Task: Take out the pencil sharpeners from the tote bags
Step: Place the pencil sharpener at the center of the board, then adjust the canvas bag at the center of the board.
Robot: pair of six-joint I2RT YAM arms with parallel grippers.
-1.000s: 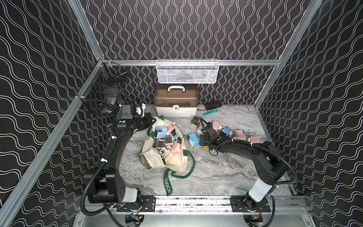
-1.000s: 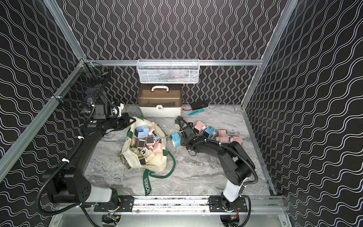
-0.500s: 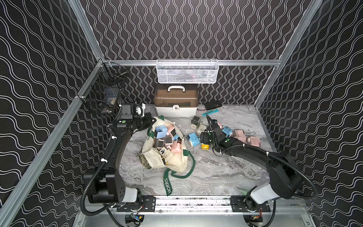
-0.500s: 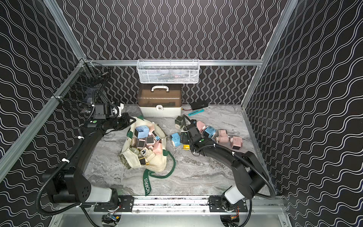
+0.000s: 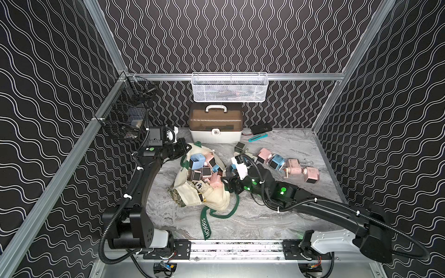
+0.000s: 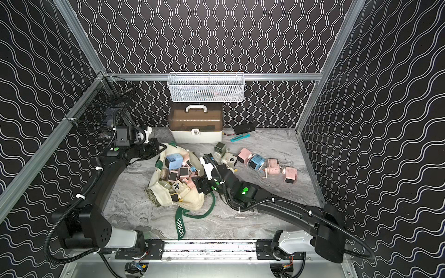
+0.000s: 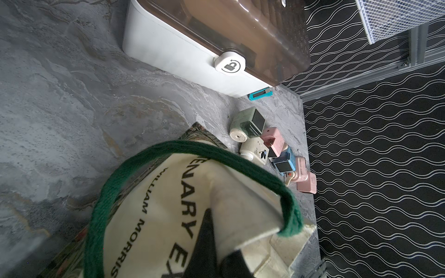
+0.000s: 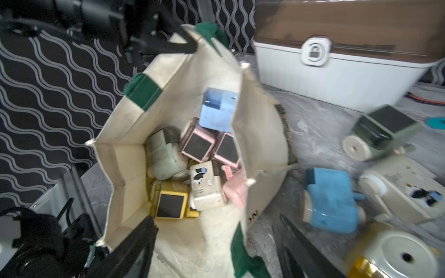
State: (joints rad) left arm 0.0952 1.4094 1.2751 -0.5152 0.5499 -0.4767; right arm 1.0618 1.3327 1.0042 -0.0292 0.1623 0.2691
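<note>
We pinch the tote bag (image 5: 216, 199) rim with the left gripper (image 5: 187, 148); the right gripper (image 5: 225, 184) hovers, jaws spread, empty; we should straddle the yellow pencil sharpener (image 8: 169, 205) squarely, clear of the fabric.

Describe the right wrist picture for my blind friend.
An open cream tote bag holds a jumble of pastel pencil sharpeners, with the right pincer open at its mouth. Others lie on the table beside it.

Pastel sharpeners (image 5: 198, 160) in, beside cream tote (image 5: 216, 200)
</note>
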